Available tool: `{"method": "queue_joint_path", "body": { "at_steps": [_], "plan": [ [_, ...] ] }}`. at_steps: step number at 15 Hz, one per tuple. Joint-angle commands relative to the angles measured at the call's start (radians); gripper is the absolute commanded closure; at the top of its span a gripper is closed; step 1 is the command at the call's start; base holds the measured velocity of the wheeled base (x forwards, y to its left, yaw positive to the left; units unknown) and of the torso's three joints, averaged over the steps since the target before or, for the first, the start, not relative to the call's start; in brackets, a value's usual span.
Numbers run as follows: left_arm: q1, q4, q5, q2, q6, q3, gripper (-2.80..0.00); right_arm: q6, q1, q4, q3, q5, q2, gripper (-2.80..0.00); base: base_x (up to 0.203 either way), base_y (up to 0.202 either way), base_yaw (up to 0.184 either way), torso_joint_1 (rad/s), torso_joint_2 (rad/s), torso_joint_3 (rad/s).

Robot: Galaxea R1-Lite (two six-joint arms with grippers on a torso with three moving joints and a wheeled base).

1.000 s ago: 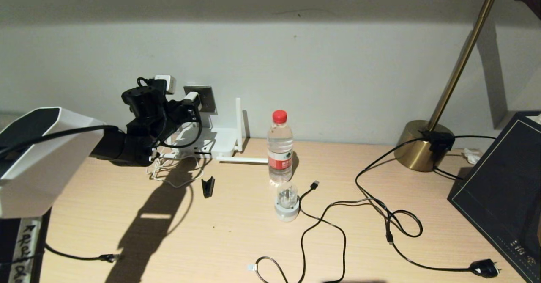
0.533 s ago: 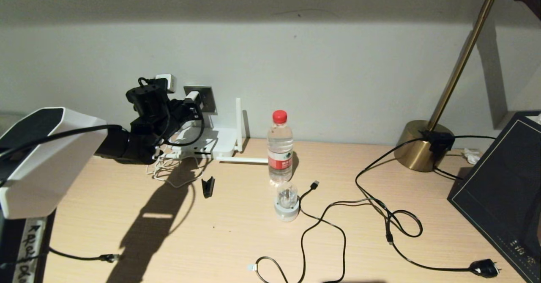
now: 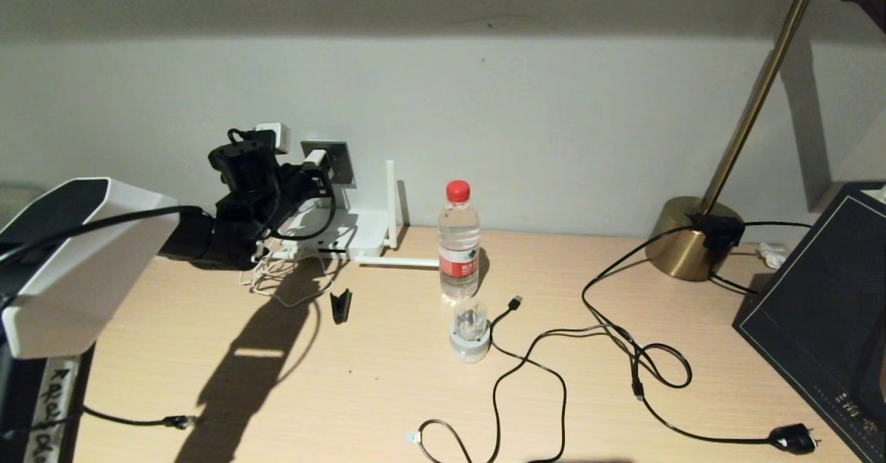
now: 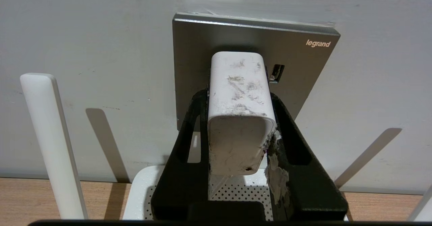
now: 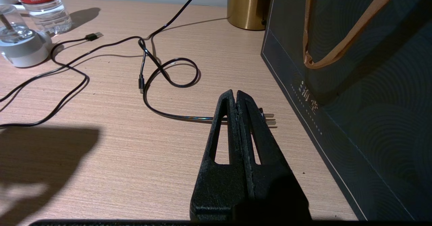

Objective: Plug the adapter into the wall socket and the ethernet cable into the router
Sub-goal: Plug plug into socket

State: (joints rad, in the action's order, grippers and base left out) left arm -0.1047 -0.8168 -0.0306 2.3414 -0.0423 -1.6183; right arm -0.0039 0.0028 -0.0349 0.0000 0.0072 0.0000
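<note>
The adapter is pinched between the two black fingers of the left gripper and is held up against the wall socket, its far end meeting the grey plate; whether the prongs are seated cannot be told. The router is seen on the desk directly below the socket, against the wall. The ethernet cable is laid loose on the desk, near the front edge. The right gripper is parked over the desk beside a dark paper bag, its fingers pressed together on nothing.
</note>
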Motion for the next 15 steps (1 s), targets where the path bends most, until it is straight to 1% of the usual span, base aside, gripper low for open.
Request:
{"method": "queue_joint_path", "body": {
  "at_steps": [1,4,7,15],
  "plan": [
    [0.005,-0.001,0.000,0.013,-0.001,0.000,0.00,-0.001,0.000,0.000,0.011,0.000,0.000,0.00,0.000,0.000,0.000,0.000,0.00,0.000],
    [0.007,0.001,0.000,0.016,-0.001,-0.018,0.00,-0.001,0.000,0.000,0.011,0.000,0.000,0.00,0.000,0.000,0.000,0.000,0.00,0.000],
    [0.007,0.002,0.001,0.058,0.001,-0.076,0.00,-0.001,0.000,0.000,0.011,0.000,0.000,0.00,0.000,0.000,0.000,0.000,0.00,0.000],
    [0.007,0.021,0.001,0.061,0.001,-0.099,0.00,-0.001,0.000,0.000,0.011,0.000,0.000,0.00,0.000,0.000,0.000,0.000,0.00,0.000]
  ]
}}
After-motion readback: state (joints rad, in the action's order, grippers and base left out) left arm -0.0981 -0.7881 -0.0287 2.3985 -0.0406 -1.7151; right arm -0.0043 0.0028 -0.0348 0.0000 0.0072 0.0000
